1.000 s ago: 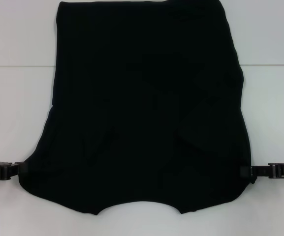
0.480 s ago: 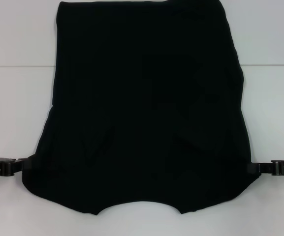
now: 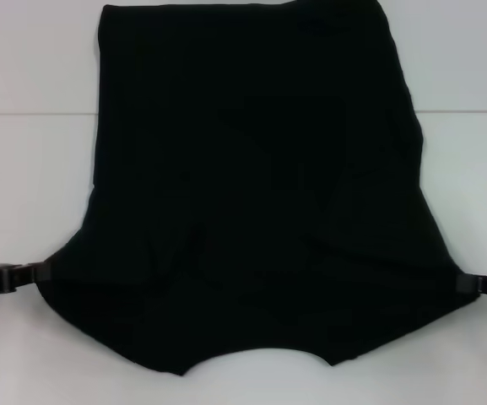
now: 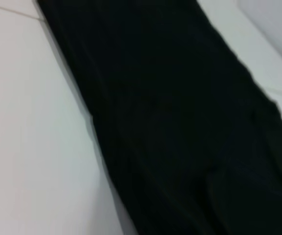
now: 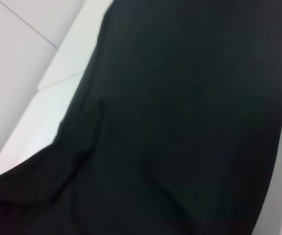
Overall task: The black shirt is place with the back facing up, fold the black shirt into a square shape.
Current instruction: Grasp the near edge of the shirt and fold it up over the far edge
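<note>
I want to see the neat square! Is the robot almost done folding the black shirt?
Not yet. The black shirt still lies spread at full width on the white table, so the side folds are not done yet. Now the left gripper and right gripper are at its two near corners. Still left: folding it into a square.

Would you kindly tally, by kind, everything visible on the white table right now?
Large soft black shirt: 1
Black robot grippers at its side edges, left gripper and right gripper: 2
White table: 1
Total: 4
</note>
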Robot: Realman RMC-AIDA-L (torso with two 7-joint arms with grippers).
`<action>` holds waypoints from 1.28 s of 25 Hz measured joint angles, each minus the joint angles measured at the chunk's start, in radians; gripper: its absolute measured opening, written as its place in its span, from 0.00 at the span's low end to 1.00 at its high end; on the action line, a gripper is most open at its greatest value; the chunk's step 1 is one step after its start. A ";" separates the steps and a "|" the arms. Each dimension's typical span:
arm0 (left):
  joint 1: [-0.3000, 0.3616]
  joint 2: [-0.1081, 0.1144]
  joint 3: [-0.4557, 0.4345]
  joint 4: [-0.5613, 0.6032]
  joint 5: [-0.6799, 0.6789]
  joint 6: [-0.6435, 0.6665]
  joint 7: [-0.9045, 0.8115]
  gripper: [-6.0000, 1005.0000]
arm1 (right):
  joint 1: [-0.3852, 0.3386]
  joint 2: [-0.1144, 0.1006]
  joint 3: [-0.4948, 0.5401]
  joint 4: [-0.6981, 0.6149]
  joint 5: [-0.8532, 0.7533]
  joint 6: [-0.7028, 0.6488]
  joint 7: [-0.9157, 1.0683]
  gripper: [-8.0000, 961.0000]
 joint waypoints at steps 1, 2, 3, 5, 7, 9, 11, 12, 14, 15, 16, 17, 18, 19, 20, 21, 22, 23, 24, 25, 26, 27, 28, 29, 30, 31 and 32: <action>0.001 0.003 -0.021 0.000 -0.002 0.019 0.000 0.03 | -0.009 -0.002 0.014 -0.002 0.000 -0.013 -0.011 0.05; 0.003 0.007 -0.048 0.001 -0.003 0.043 0.000 0.03 | -0.019 -0.004 0.030 -0.006 0.000 -0.029 -0.024 0.05; 0.006 0.010 -0.074 0.001 -0.004 0.060 0.000 0.03 | -0.030 -0.005 0.046 -0.010 0.000 -0.045 -0.037 0.05; 0.014 0.016 -0.128 0.001 -0.005 0.096 0.000 0.03 | -0.053 -0.008 0.074 -0.016 0.000 -0.077 -0.064 0.05; 0.027 0.019 -0.167 0.002 -0.005 0.125 0.003 0.03 | -0.075 -0.009 0.097 -0.018 -0.001 -0.111 -0.094 0.05; 0.041 0.020 -0.189 0.002 -0.005 0.152 0.006 0.03 | -0.097 -0.009 0.112 -0.018 -0.002 -0.146 -0.126 0.05; 0.056 0.020 -0.201 0.002 -0.005 0.182 0.007 0.03 | -0.117 -0.009 0.118 -0.018 -0.003 -0.180 -0.154 0.05; 0.062 0.020 -0.204 0.003 -0.005 0.195 0.008 0.03 | -0.129 -0.008 0.120 -0.018 -0.004 -0.196 -0.165 0.05; 0.079 0.019 -0.210 0.007 -0.005 0.227 0.009 0.03 | -0.152 -0.008 0.122 -0.018 -0.005 -0.221 -0.184 0.05; 0.086 0.018 -0.212 0.010 -0.005 0.241 0.009 0.03 | -0.161 -0.008 0.124 -0.018 -0.005 -0.231 -0.192 0.05; 0.093 0.016 -0.216 0.012 -0.005 0.253 0.009 0.03 | -0.172 -0.009 0.129 -0.018 -0.005 -0.245 -0.202 0.05; 0.105 0.014 -0.222 0.014 -0.005 0.279 0.010 0.03 | -0.181 -0.010 0.136 -0.018 -0.005 -0.259 -0.213 0.05; 0.105 0.014 -0.222 0.014 -0.005 0.279 0.010 0.03 | -0.187 -0.011 0.142 -0.018 -0.005 -0.270 -0.222 0.05; 0.110 0.012 -0.223 0.014 -0.005 0.288 0.010 0.03 | -0.192 -0.011 0.146 -0.018 -0.006 -0.279 -0.229 0.05; 0.113 0.011 -0.223 0.015 -0.005 0.296 0.010 0.03 | -0.198 -0.012 0.152 -0.018 -0.007 -0.292 -0.238 0.05; 0.115 0.009 -0.223 0.015 -0.005 0.301 0.009 0.03 | -0.202 -0.013 0.155 -0.018 -0.008 -0.301 -0.241 0.05; 0.115 0.009 -0.224 0.015 -0.006 0.303 0.007 0.03 | -0.205 -0.014 0.159 -0.019 -0.008 -0.308 -0.244 0.05; 0.114 0.008 -0.226 0.014 -0.007 0.305 0.005 0.03 | -0.205 -0.016 0.163 -0.020 -0.008 -0.311 -0.244 0.05; 0.110 0.009 -0.230 0.012 -0.012 0.304 0.000 0.03 | -0.204 -0.018 0.170 -0.020 -0.007 -0.313 -0.244 0.05; 0.103 0.011 -0.233 0.009 -0.016 0.304 -0.002 0.03 | -0.200 -0.021 0.178 -0.021 -0.005 -0.314 -0.244 0.05; 0.094 0.013 -0.235 0.006 -0.023 0.304 -0.005 0.03 | -0.192 -0.023 0.188 -0.021 -0.004 -0.315 -0.244 0.05; 0.081 0.017 -0.237 0.002 -0.032 0.302 -0.009 0.03 | -0.184 -0.025 0.198 -0.021 -0.003 -0.316 -0.244 0.05; 0.053 0.026 -0.237 -0.007 -0.048 0.296 -0.019 0.03 | -0.172 -0.027 0.211 -0.021 -0.001 -0.317 -0.243 0.05; 0.053 0.026 -0.237 -0.007 -0.048 0.296 -0.019 0.03 | -0.157 -0.030 0.224 -0.021 -0.001 -0.318 -0.240 0.05; 0.029 0.034 -0.237 -0.017 -0.060 0.285 -0.026 0.03 | -0.141 -0.034 0.238 -0.022 0.000 -0.317 -0.238 0.05; 0.012 0.040 -0.237 -0.024 -0.069 0.279 -0.030 0.03 | -0.122 -0.037 0.254 -0.023 0.001 -0.315 -0.236 0.05; -0.014 0.049 -0.236 -0.042 -0.084 0.259 -0.032 0.03 | -0.100 -0.040 0.271 -0.024 0.001 -0.309 -0.234 0.05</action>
